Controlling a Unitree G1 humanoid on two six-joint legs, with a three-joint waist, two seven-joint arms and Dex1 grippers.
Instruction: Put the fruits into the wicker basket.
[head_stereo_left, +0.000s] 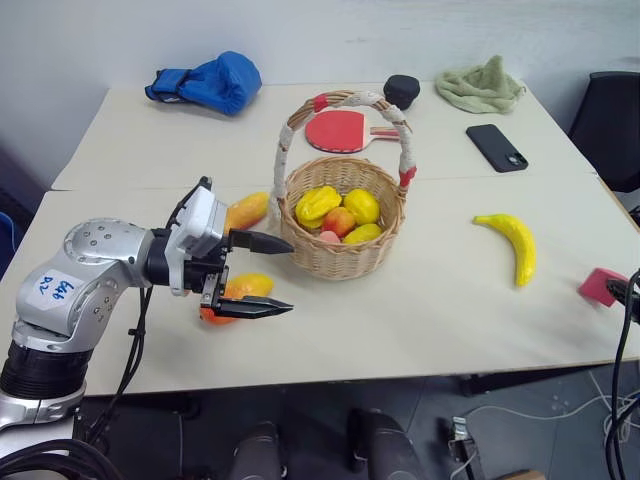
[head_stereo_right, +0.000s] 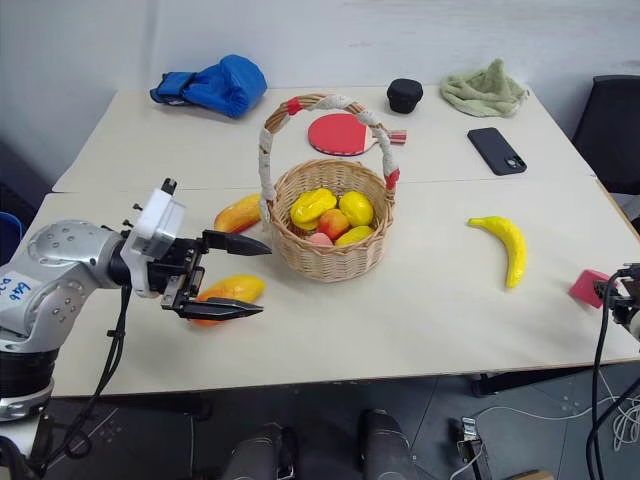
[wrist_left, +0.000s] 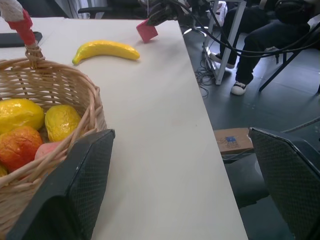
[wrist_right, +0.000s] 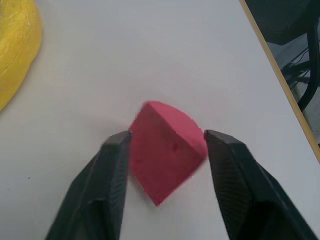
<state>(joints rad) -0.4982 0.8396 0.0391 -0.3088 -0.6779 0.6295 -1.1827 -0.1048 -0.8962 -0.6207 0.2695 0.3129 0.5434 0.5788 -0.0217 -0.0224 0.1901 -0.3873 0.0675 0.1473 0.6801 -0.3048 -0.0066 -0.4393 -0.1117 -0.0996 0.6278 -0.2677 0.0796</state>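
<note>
A scrap of white tape on the left arm is carrying blue handwriting, too scrawled to make out. Nothing else on the table is showing readable lettering.

The wicker basket is sitting near the middle of the pale table, round and tan, its tall arched handle wrapped in whitish cloth with red bands. Inside it several yellow and orange fruits are lying heaped together. Two orange-yellow mangoes are lying outside it on the robot's left: one mango is resting just beside the basket wall, its long axis slanting toward the basket; the other mango is lying nearer the front edge, partly behind the left gripper, whose black fingers are standing wide apart and gripping nothing, pointing toward the basket.

The banana is lying well to the right of the basket, curved and glossy yellow, its long axis running roughly front to back, bending leftward at the far end.

The pink chunk is being held up off the table near its right edge, a small wedge with flat faces and a rounded top. The right gripper is holding it, one finger close on either side, the jaws parted.

Behind the basket a red paddle is lying flat
</note>
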